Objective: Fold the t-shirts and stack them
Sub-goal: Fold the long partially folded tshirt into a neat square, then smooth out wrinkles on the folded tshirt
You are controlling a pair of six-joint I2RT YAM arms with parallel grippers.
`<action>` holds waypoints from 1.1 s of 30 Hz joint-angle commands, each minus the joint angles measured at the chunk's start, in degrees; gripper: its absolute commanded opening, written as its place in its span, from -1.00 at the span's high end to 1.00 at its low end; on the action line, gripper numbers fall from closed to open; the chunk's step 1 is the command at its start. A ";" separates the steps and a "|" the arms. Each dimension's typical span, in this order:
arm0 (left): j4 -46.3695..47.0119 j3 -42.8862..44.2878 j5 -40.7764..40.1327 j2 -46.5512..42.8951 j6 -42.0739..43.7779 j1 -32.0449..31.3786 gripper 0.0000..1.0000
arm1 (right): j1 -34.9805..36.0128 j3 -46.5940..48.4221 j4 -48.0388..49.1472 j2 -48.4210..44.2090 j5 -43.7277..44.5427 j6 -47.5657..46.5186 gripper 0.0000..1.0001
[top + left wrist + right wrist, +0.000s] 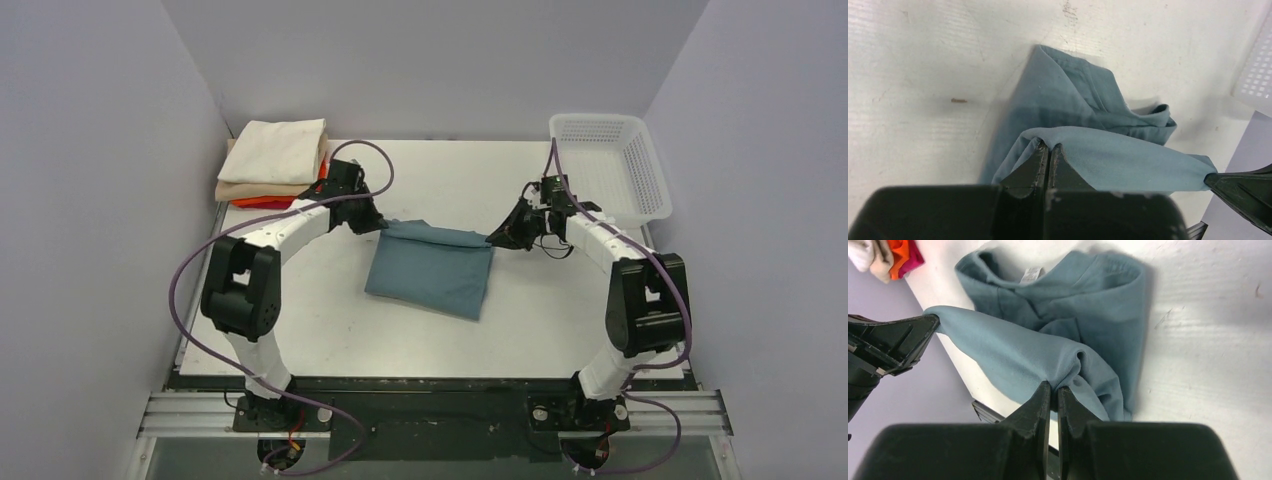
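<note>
**A:** How many shirts did you count?

**B:** Five, I believe. One teal-blue t-shirt (pixel 432 275) lay folded near the middle of the table (pixel 320 330). A stack of folded t-shirts (pixel 275 165) stood in the corner at about ten o'clock from it. It had cream on top and tan under it. Below those were orange and red, which showed also at the edge of the right wrist view.

**A:** And the other things?

**B:** One white perforated basket (pixel 610 165) at about two o'clock, and two grippers.

**A:** In what state were the grippers?

**B:** Both were closed on cloth. The left gripper (pixel 380 226) pinched the teal-blue t-shirt at its eleven o'clock corner. The right gripper (pixel 492 238) pinched it at its one o'clock corner.

**A:** So where did the shirt lie from them?

**B:** Between them, and toward six o'clock. The pinched far edge was raised a little and stretched from one gripper to the other. The rest of the shirt rested flat on the table.
</note>
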 commanded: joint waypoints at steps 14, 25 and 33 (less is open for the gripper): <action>2.64 14.71 1.13 8.33 5.41 1.23 -0.62 | -3.03 11.27 -3.35 6.68 16.20 -4.13 -0.49; 8.89 8.36 11.73 4.59 4.84 -2.51 -0.74 | 6.40 1.16 8.14 -1.25 9.81 1.63 -0.66; 6.07 17.91 17.80 15.83 6.44 -3.03 -0.80 | 5.92 8.60 11.54 9.30 10.55 4.99 -0.65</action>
